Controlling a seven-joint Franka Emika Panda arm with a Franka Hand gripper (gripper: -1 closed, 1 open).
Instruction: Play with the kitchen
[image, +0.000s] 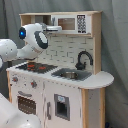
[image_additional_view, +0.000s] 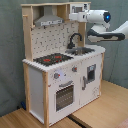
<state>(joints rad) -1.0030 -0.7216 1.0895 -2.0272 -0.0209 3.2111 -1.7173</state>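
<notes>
The kitchen (image: 60, 75) is standing in the middle of both exterior views, a tall white and light-wood toy unit on a wooden tabletop (image_additional_view: 105, 107) before a grey curtain (image_additional_view: 10, 55). In the first exterior view the black hob (image: 35, 66) with red rings is lying at the left of the counter, the sink (image: 71, 75) is sitting to its right, and the black faucet (image: 82, 59) is arching over the sink's far edge. The oven door (image: 26, 104) is showing at the lower left of the frame. In the second exterior view the grey hood (image_additional_view: 48, 21) is hanging at the upper left, over the pegboard back (image_additional_view: 52, 40). The white robot arm (image_additional_view: 102, 22) is reaching in from the upper right of that frame, its end pointing at the microwave (image_additional_view: 79, 8) on the top shelf. The gripper (image_additional_view: 74, 17) is sitting just beside the upper cabinet; whether its fingers are spread or pressed together cannot be told
</notes>
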